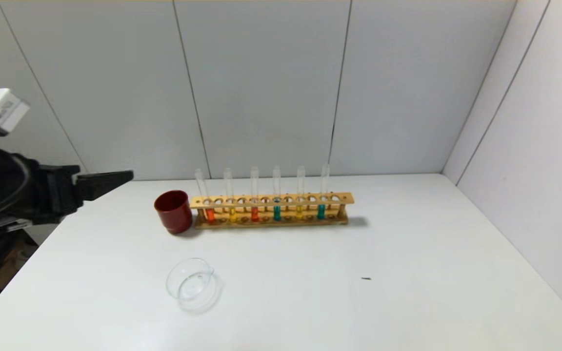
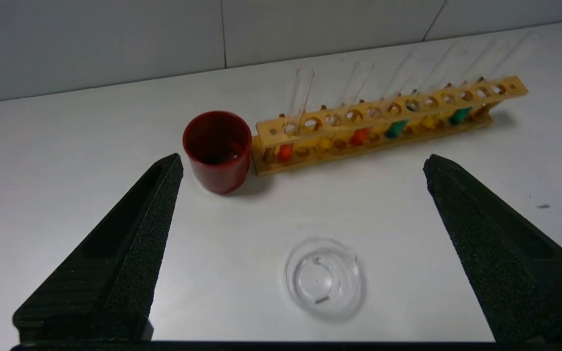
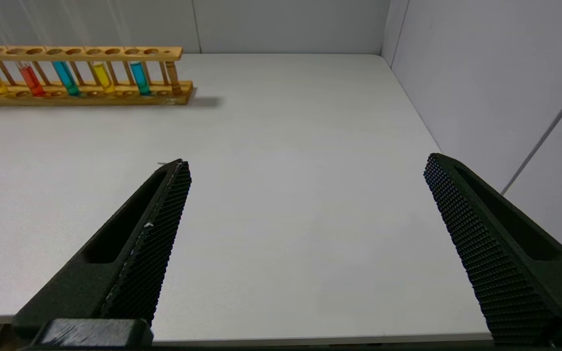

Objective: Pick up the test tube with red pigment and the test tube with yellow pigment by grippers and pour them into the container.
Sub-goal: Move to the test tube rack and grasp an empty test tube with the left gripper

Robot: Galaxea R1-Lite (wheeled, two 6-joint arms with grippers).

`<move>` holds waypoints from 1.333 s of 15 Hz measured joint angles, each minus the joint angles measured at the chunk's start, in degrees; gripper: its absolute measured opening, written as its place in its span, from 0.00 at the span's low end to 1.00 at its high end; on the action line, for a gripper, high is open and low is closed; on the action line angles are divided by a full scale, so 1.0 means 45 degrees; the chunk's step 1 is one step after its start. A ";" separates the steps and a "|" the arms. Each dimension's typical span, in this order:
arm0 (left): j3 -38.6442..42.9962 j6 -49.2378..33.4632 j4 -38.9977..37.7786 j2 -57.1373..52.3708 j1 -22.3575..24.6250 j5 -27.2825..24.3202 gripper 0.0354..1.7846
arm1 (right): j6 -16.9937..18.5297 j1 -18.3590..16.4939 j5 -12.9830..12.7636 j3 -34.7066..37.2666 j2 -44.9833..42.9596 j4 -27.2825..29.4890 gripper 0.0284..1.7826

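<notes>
So the big white table carries everything here, with grey wall panels behind it. The left arm is moving, and the right one is just hanging out at the near edge.

The left gripper is off the table's left side, pointing in toward the rack, and its black pointed foam-faced fingers are spread really wide, nothing between them, touching nothing. Same story for the right gripper: it's over the near right part of the table, black textured fingers gaping wide, holding nothing. The head view doesn't catch it at all.

Next down in size, the long light wooden test tube rack stands toward the back of the table, with six slim clear glass tubes upright in it. From the robot's left the liquids go orange-red, yellow, orange-red, teal, yellow, teal. So the test tube with red pigment is the very leftmost one, and the test tube with yellow pigment is right next to it. Each has a twin further along.

An opaque dark red round cup stands just beside the rack's left end, maybe touching, can't really tell.

The low, wide clear glass container with a little pour lip sits nearer the robot, in front of the cup and well apart from the rack. Looks empty.
</notes>
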 joint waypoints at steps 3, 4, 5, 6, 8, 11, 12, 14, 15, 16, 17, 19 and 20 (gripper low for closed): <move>-0.0049 -0.0152 -0.2660 0.2736 -0.0596 0.0704 0.97 | 0.0005 0.0000 -0.0003 0.0000 0.0000 0.0000 0.98; -0.0068 -0.0160 -0.3495 0.3522 -0.0867 0.1059 0.97 | 0.0005 0.0000 0.0000 0.0000 0.0000 0.0000 0.98; -0.0081 -0.0160 -0.4234 0.4194 -0.1122 0.1379 0.97 | 0.0000 0.0000 -0.0003 0.0000 0.0000 0.0000 0.98; -0.0119 -0.0154 -0.4949 0.4930 -0.1392 0.1709 0.97 | 0.0000 0.0000 0.0000 0.0000 0.0000 0.0000 0.98; -0.0436 -0.0141 -0.5814 0.6252 -0.1728 0.2346 0.97 | 0.0005 0.0000 0.0005 0.0000 0.0000 0.0000 0.98; -0.1170 -0.0176 -0.6182 0.7737 -0.1932 0.2891 0.97 | 0.0005 0.0000 0.0000 0.0000 0.0000 0.0000 0.98; -0.1363 -0.0179 -0.6212 0.8127 -0.1967 0.2915 0.97 | 0.0005 0.0000 0.0000 0.0000 0.0000 0.0000 0.98; -0.1718 -0.0184 -0.6231 0.8709 -0.2140 0.2964 0.97 | 0.0000 0.0000 -0.0003 0.0000 0.0000 0.0000 0.98; -0.1856 -0.0190 -0.6231 0.8913 -0.2232 0.2977 0.97 | 0.0005 0.0000 -0.0003 0.0000 0.0000 0.0000 0.98; -0.2005 -0.0190 -0.6220 0.9119 -0.2316 0.2977 0.97 | 0.0005 0.0000 0.0000 0.0000 0.0000 0.0000 0.98; -0.2127 -0.0190 -0.6217 0.9284 -0.2354 0.2983 0.97 | 0.0000 0.0000 0.0000 0.0000 0.0000 0.0000 0.98; -0.2292 -0.0195 -0.6206 0.9525 -0.2389 0.3002 0.97 | 0.0005 0.0000 0.0000 0.0000 0.0000 0.0000 0.98; -0.2422 -0.0195 -0.6196 0.9641 -0.2397 0.3069 0.97 | 0.0000 0.0000 0.0000 0.0000 0.0000 0.0000 0.98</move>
